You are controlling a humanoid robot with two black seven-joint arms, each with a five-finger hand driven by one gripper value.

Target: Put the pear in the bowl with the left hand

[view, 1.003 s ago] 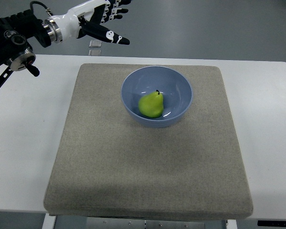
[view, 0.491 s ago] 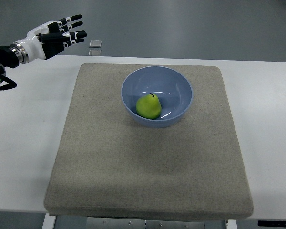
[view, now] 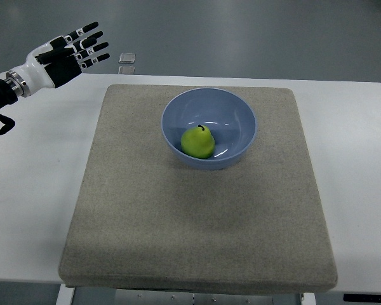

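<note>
A green pear (view: 198, 141) lies inside the blue bowl (view: 241, 113), toward its front left, stem up. The bowl stands on the far middle of a grey mat (view: 197, 222). My left hand (view: 73, 52) is at the upper left, well away from the bowl, over the table's far left edge. Its fingers are spread and hold nothing. The right arm is out of view.
The mat lies on a white table (view: 35, 184). Two small pale tiles (view: 127, 58) lie on the grey floor beyond the table's far edge.
My left hand has drawn back from above the far edge of the mat to the upper left. The pear has shifted slightly left inside the bowl.
</note>
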